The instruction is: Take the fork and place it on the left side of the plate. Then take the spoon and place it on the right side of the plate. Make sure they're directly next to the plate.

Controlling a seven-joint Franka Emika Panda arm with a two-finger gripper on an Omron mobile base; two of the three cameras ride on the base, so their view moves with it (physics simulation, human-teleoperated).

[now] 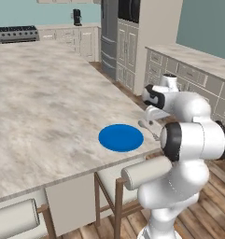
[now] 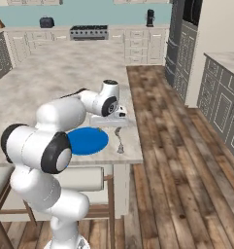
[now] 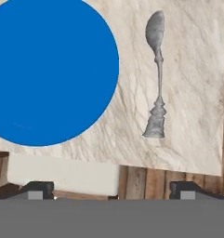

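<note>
The counter [image 1: 48, 107] is a broad marbled slab, and the things of the task sit near its front right corner, close to the edge above a cushioned stool [image 1: 146, 172].

The plate [image 1: 121, 137], round and bright blue, lies flat on the counter; in the hand view the plate [image 3: 48, 69] takes up the upper left.

The gripper [image 2: 119, 127] hangs above the counter just to the right of the plate, pointing down. Its two dark fingertips [image 3: 36, 189] stand far apart at the bottom of the hand view, with nothing between them: it is released and empty.

The spoon [image 3: 156, 74] lies flat on the counter on the plate's right side, near it but apart, a strip of bare marble between them. Its long axis runs roughly parallel to the counter's right edge: the oval bowl points away from the front edge, and the flared handle end points toward it. In the right base view the spoon [image 2: 120, 141] lies beneath the gripper.
</note>
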